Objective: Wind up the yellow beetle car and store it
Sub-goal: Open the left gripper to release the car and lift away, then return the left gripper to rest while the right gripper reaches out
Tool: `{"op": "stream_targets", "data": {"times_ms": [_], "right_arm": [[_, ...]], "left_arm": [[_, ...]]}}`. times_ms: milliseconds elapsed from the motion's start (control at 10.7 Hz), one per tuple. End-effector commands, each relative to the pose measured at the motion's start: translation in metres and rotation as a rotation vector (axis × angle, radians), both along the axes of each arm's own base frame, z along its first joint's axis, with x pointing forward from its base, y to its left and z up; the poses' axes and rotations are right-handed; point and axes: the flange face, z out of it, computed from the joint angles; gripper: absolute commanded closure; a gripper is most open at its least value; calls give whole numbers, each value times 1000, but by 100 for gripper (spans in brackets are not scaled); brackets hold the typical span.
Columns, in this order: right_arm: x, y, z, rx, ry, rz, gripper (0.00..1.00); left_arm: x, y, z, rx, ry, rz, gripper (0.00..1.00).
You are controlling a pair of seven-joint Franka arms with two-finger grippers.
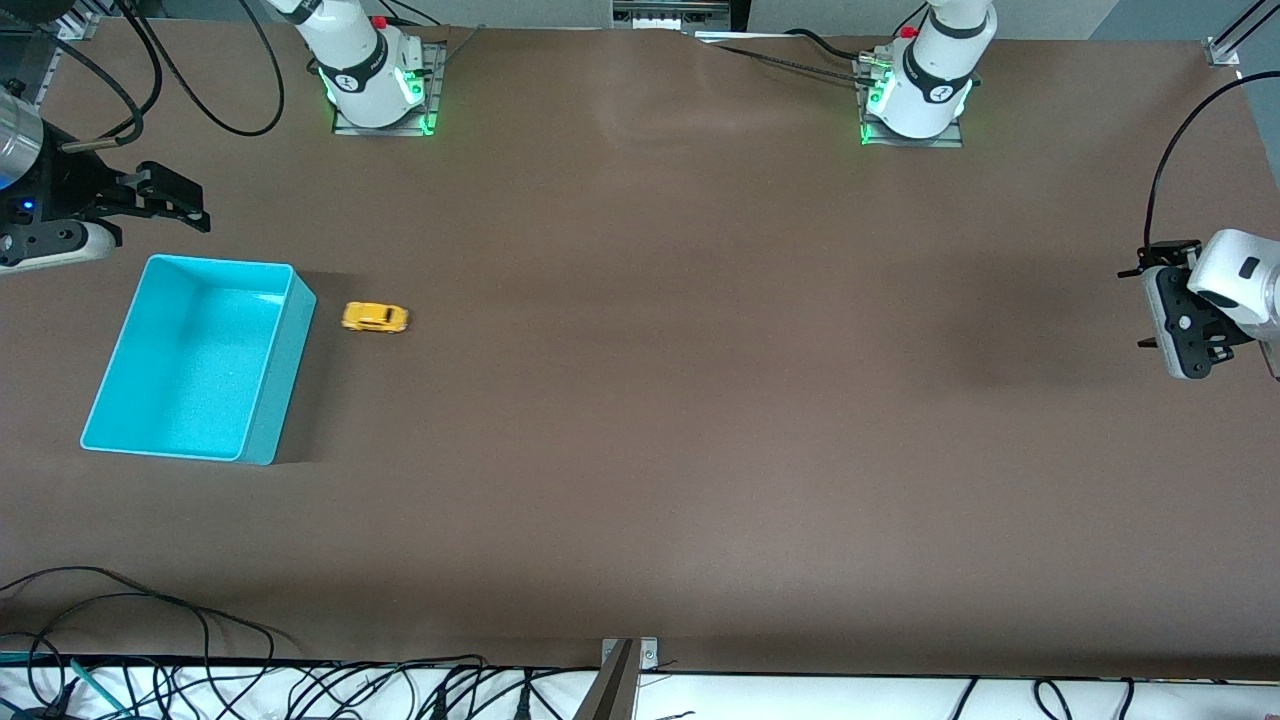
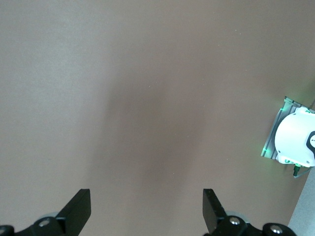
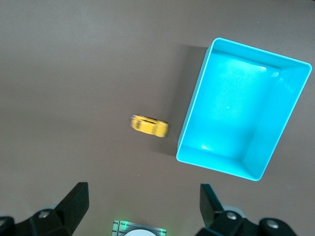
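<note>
The turquoise bin (image 1: 200, 360) sits on the brown tabletop (image 1: 700, 400) toward my right arm's end, an open rectangular box with smooth walls. I see nothing inside it; its floor shows bare in both the front view and my right wrist view. The yellow beetle car (image 1: 375, 317) stands on its wheels on the tabletop just beside the bin, outside it, on the side toward the middle of the table, close to the bin's corner that lies farther from the front camera.

My right hand (image 1: 175, 200) hangs above the tabletop's edge at that end, close to the bin, fingers (image 3: 74, 204) spread wide and holding nothing. My left hand (image 1: 1165, 310) waits above the other end, well apart from bin and car, fingers (image 2: 78, 209) also wide and empty.
</note>
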Motion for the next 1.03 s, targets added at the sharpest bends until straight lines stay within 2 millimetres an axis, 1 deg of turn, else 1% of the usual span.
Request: {"op": "stream_targets", "data": {"times_ms": [0, 187, 280, 467, 654, 748, 841, 935], "right_arm": [[-5, -2, 3, -7, 4, 14, 0], [-4, -2, 2, -7, 4, 14, 0], [-4, -1, 2, -7, 6, 11, 0], [-2, -1, -2, -7, 14, 14, 0], [-1, 0, -1, -6, 10, 15, 0], [-1, 2, -1, -5, 11, 18, 0], [0, 4, -3, -3, 11, 21, 0], [2, 7, -6, -1, 11, 26, 0]], "left_arm": [[-3, -5, 15, -1, 5, 27, 0], [-2, -7, 19, 8, -4, 52, 0], [2, -20, 27, 15, -18, 57, 0], [6, -47, 53, 47, -20, 130, 0], [6, -83, 74, 74, -24, 193, 0], [5, -100, 82, 88, -21, 225, 0], [3, -109, 89, 97, -22, 252, 0], [-6, -125, 108, 125, -53, 283, 0]]}}
